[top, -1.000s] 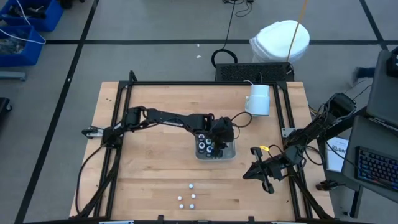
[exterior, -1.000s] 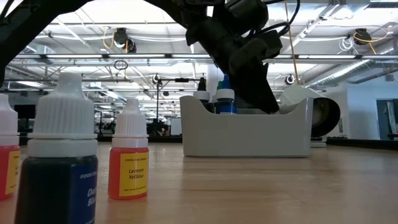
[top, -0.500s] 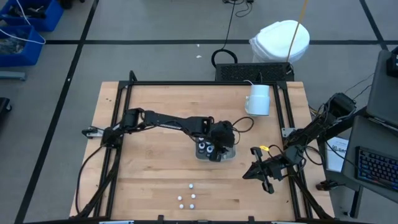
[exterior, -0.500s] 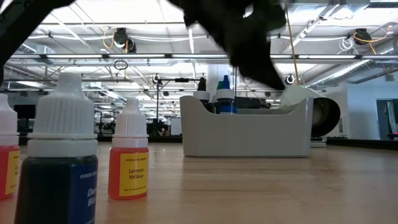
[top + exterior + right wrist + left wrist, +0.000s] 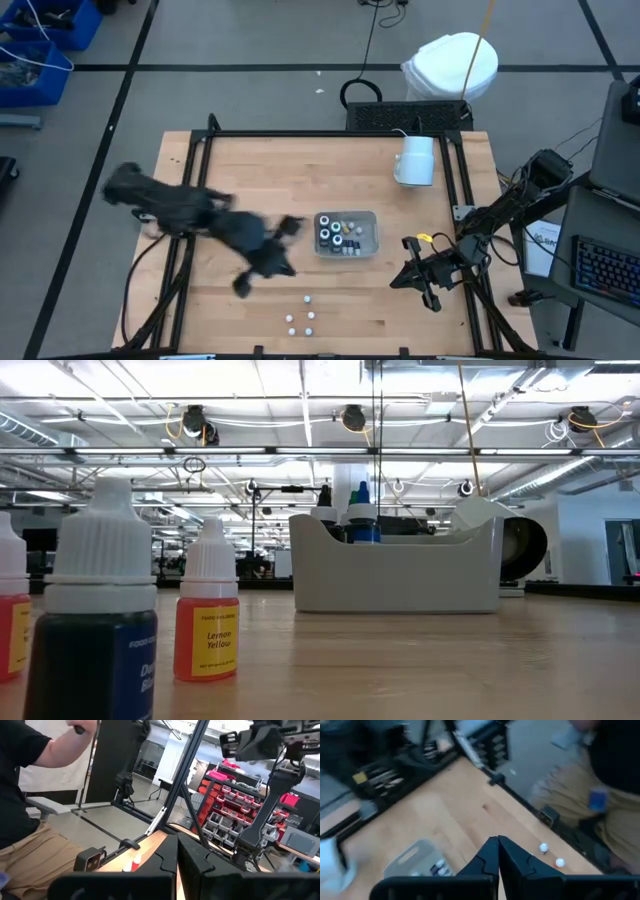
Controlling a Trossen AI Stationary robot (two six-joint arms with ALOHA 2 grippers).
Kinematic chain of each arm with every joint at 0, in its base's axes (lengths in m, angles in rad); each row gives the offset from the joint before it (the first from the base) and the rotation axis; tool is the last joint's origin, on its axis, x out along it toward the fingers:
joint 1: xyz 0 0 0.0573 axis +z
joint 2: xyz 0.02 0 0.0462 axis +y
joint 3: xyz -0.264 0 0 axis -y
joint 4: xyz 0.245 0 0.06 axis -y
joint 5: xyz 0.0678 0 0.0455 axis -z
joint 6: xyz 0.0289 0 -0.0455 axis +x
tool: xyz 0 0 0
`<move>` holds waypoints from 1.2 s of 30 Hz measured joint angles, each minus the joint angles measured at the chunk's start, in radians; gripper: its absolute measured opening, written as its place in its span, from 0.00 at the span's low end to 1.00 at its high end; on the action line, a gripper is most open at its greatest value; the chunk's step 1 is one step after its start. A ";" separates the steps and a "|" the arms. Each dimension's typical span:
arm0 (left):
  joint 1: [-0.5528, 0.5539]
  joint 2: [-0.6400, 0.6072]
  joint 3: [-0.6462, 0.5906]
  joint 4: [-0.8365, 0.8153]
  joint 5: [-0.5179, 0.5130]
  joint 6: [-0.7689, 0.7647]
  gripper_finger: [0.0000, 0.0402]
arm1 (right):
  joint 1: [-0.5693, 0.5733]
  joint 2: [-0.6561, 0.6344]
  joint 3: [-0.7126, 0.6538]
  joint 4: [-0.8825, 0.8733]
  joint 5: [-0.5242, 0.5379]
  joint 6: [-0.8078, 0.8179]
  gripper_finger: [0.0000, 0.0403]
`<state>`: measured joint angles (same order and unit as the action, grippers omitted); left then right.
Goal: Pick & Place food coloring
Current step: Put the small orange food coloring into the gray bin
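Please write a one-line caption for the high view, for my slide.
Left gripper, shut and empty, beside the clear tray of food coloring; five bottles wait near the table's front edge.

A robotics lab or workshop: a wooden desk (image 5: 260,170) stands on grey taped floor, red parts bins (image 5: 220,800) fill shelves, ceiling trusses (image 5: 300,450) carry lamps, blue crates (image 5: 40,40) at ten o'clock.

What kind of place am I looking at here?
Probably a robotics lab or workshop in a big industrial hall. Two dark robot arms are mounted at a wooden table, racks of red parts bins stand behind, and exposed ceiling beams with lights run overhead.
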<state>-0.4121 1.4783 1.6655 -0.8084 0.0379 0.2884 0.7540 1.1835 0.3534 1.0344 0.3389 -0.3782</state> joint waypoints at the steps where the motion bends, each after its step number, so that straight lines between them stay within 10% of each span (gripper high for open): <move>1: -0.029 -0.063 -0.080 0.040 -0.046 -0.036 0.03 | 0.000 0.000 0.000 0.000 0.000 0.001 0.00; 13: -0.232 -0.605 -1.089 0.912 -0.236 -0.085 0.01 | -0.002 0.000 0.000 0.001 0.000 0.062 0.00; 16: -0.161 -0.722 -1.157 0.930 -0.378 -0.066 0.01 | -0.009 0.000 0.000 0.003 -0.002 0.051 0.00; 23: 0.041 -0.977 -1.168 0.859 -0.207 -0.094 0.01 | -0.054 0.000 0.000 0.007 -0.001 0.075 0.00; 36: 0.030 -1.121 -1.369 0.888 -0.328 -0.166 0.00 | -0.067 0.001 0.000 -0.045 -0.001 0.135 0.00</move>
<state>-0.3820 0.3573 0.2965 0.0797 -0.2902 0.1225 0.6868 1.1843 0.3534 0.9897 0.3380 -0.2436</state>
